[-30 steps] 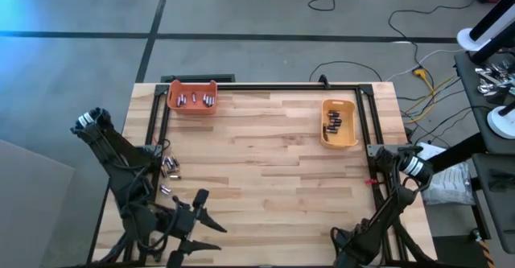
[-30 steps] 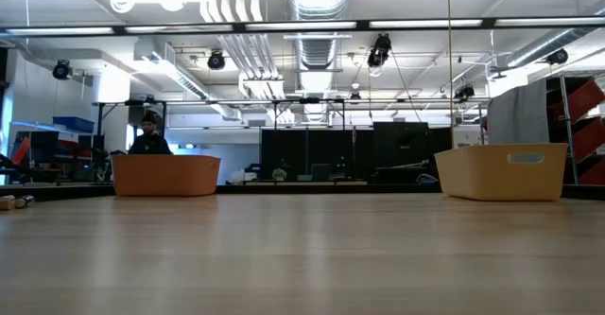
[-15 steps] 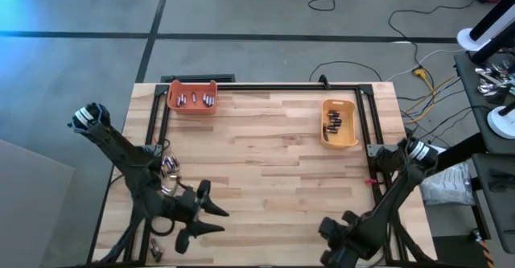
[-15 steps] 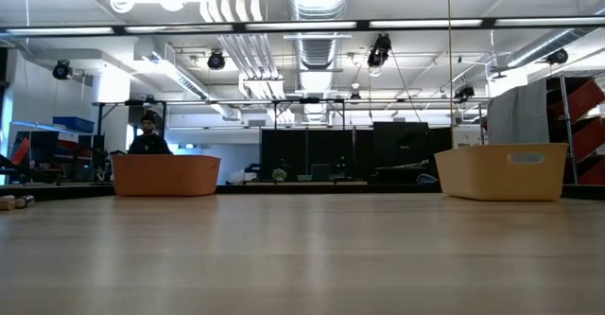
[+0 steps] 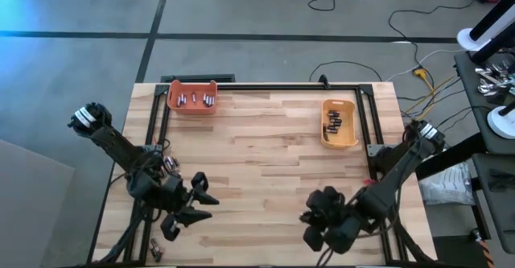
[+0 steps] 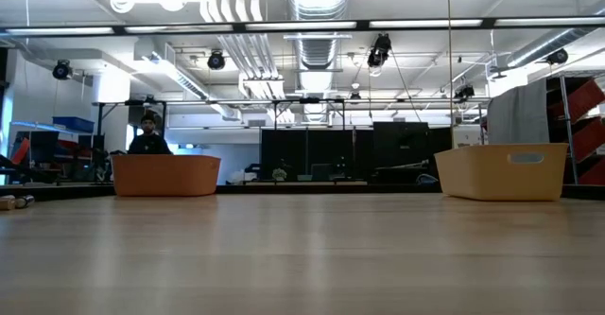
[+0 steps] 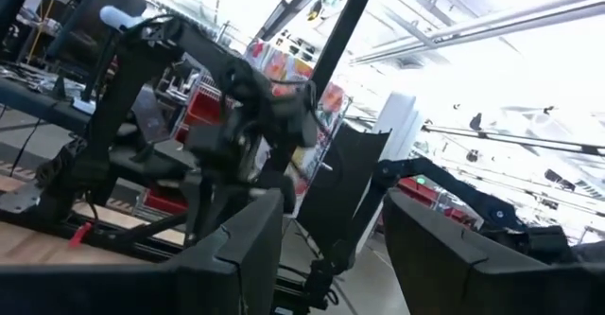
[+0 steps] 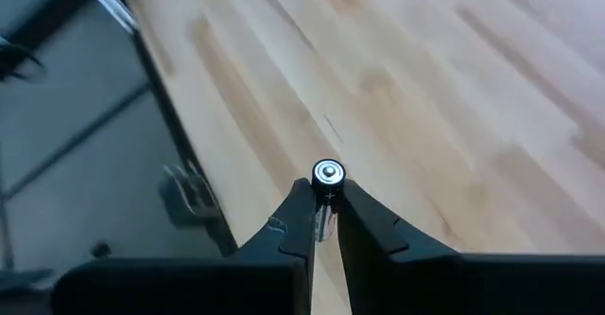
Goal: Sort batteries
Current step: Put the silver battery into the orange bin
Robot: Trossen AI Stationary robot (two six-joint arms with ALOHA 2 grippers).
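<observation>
A battery (image 8: 326,200), dark-bodied with a silvery end cap, is pinched between the right gripper (image 8: 324,222) fingers at the lower middle of the high view. Sorting looks partly done: silvery batteries (image 5: 195,99) lie in the orange bin (image 5: 192,106) upper left, dark ones (image 5: 334,123) in the yellow bin (image 5: 353,136) upper right. Loose batteries (image 5: 170,164) remain at the table's left edge, near the left gripper (image 5: 193,206), its fingers spread.

Lab — exposed ceiling ducts (image 6: 317,12)
</observation>
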